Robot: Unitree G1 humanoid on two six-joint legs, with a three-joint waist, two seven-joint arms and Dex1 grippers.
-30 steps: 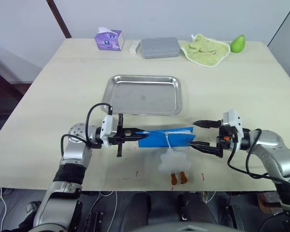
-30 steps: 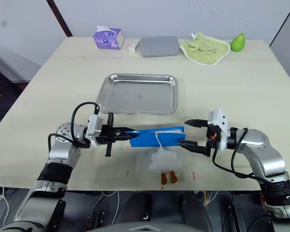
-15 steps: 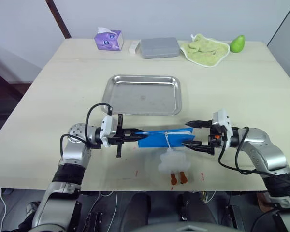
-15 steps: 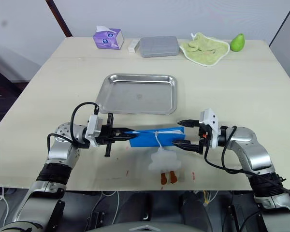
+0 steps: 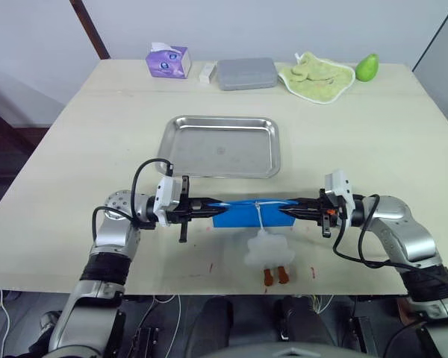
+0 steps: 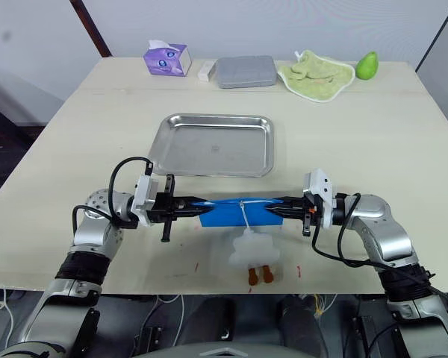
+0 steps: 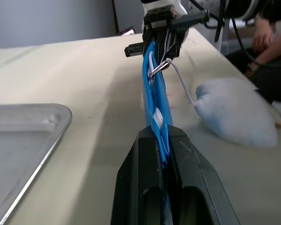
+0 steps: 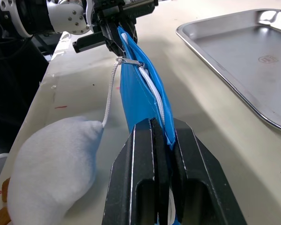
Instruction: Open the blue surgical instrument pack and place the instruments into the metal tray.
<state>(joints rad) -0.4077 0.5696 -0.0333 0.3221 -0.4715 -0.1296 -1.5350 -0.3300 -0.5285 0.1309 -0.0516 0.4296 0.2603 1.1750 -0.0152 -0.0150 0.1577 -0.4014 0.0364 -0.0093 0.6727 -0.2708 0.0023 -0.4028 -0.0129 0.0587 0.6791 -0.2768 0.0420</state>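
**Ana:** Since the earlier frame, the right claw is closing in from 3 o'clock and is now clenching the right end of the blue pack; a second ago its fingers were gaping and standing off from that end.

**Ben:** And the left claw is keeping its pinch on the left end at 9 o'clock. So the pack is standing on edge, stretched between the two claws, just this side of the metal tray, toward 6 o'clock from it.

**Ana:** Right. The tray is sitting bare, so I am judging that no tools are out yet. The pack is not open.

**Ben:** What is dangling under it?

**Ana:** A white cord is running from the zipper pull on the top edge down to a pale fluffy charm lying on the counter, toward 6 o'clock from the pack.

**Ben:** How would you be going about the opening?

**Ana:** I would be keeping one claw anchoring its end firmly and holding the fabric taut, so the zipper runs straight rather than bunching. The other claw would need to be letting go and taking the pull or cord, then drawing along the top edge. Keeping the mouth upward matters, or the tools could be spilling onto the counter.
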